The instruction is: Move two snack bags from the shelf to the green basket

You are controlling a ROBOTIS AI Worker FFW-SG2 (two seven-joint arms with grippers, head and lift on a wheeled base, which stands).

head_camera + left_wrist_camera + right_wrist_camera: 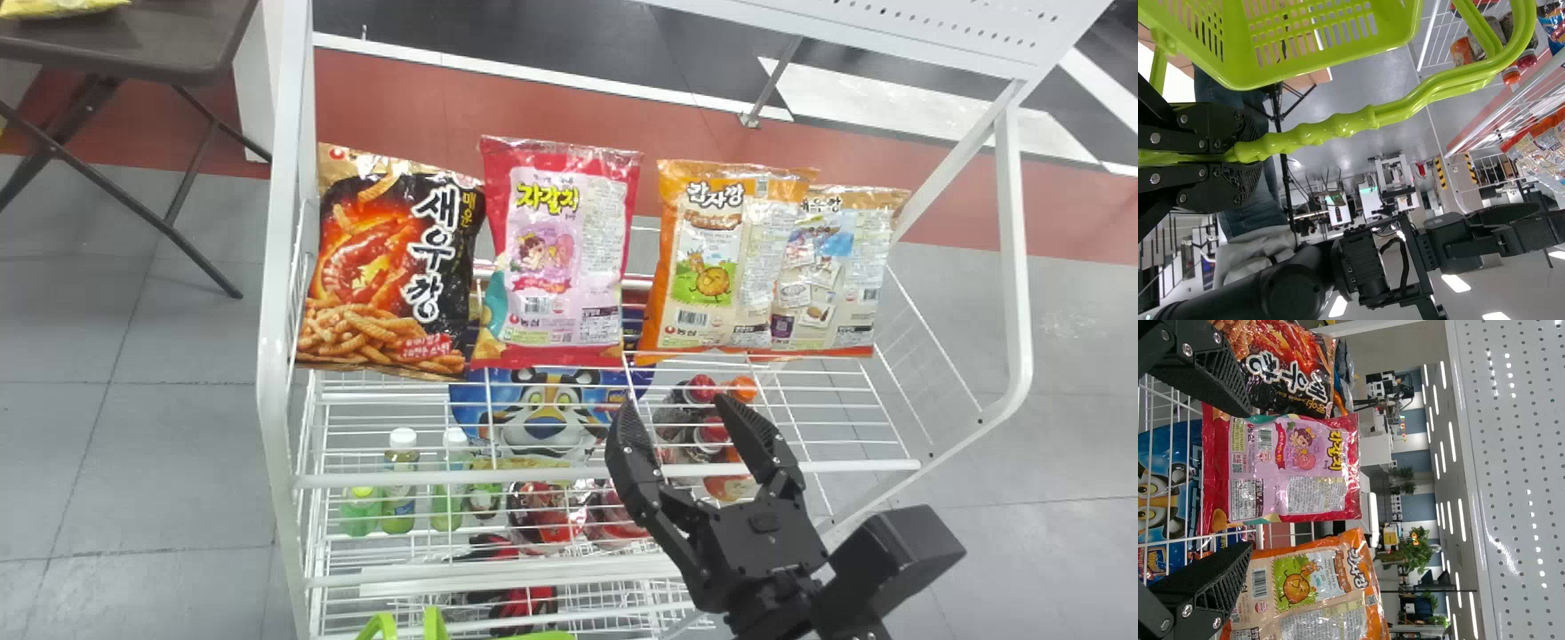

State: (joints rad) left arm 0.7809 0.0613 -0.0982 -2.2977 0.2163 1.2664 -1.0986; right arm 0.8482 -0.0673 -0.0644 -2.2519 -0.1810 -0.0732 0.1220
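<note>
A: Where's the R gripper (678, 409)?

B: Lower right of head view, at the front of the shelf (356, 479) — fingers spread wide, nothing pinched. In R wrist view the pink bag (1281, 470) lines up btwn them, so my guess: that's the target.

A: Other bags?

B: Row runs across upper half of head view: black bag (391, 267) at left, pink just left of ctr, orange bag (698, 276) right of ctr, tan bag (858, 267) beyond, overlapping it.

A: And L?

B: L gripper (1248, 148) is clamped on the basket handle (1338, 127); green basket (1318, 50) hangs there, peeking in at head view's bottom edge, left of ctr.

A: Best way in?

B: Go fwd square, one finger each side of pink. Watch the black-bag side — gap's tight, a tip could snag it. Get well past the edges b4 closing, then squeeze slow: film's prob. slick, contents crushable. Lift straight up first, clear of wires & neighbors, then back out. Keep L steady w/ basket level for the drop.
</note>
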